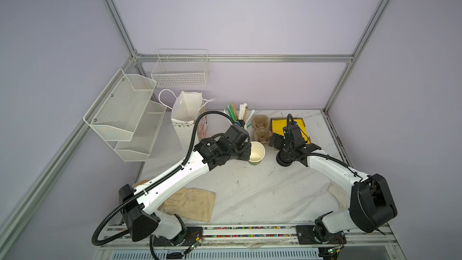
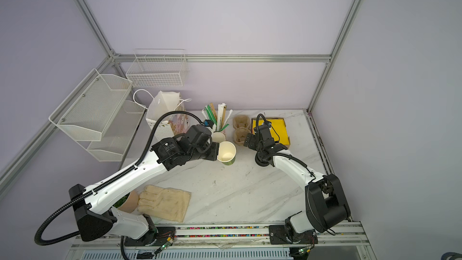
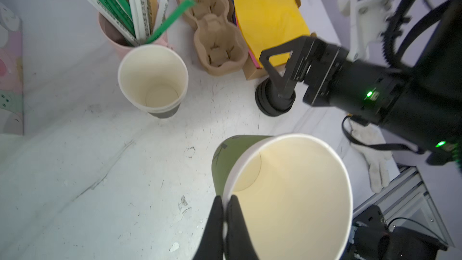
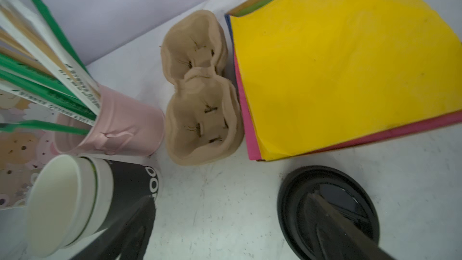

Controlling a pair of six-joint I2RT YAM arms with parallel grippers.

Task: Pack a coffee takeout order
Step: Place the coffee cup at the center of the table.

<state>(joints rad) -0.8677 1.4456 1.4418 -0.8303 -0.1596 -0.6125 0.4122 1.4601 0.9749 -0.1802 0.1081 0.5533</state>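
Bag: white paper carrier bag (image 1: 186,111) with cord handles, upright at the back left of the white marbled table (image 1: 250,196).
Glove: cream fabric work glove (image 2: 165,202), flat on the table's front left.
Holder: pink round pot (image 4: 125,128) of green, white and brown wrapped straws (image 1: 237,112), just right of the bag.
Nested cups: lidless paper cups with cream-white insides (image 3: 152,76), standing just in front of the pink pot.
Left gripper (image 3: 225,200): fingers pressed together on the rim of a green paper cup with a cream inside (image 3: 287,196), which it holds tilted above the table.
Carrier: brown moulded-pulp two-cup carrier (image 4: 200,96), empty, on the table between the pink pot and the cardboard tray.
Lids: small stack of black plastic lids (image 3: 268,101), upright on the table, near the carrier's front end.
Right gripper (image 4: 230,196): jaws wide apart and holding nothing; one finger lies over the black lids, contact unclear.
Paper: bright yellow paper sheet (image 4: 337,71) on top of a coloured stack in a shallow brown cardboard tray (image 3: 252,73), just right of the carrier.
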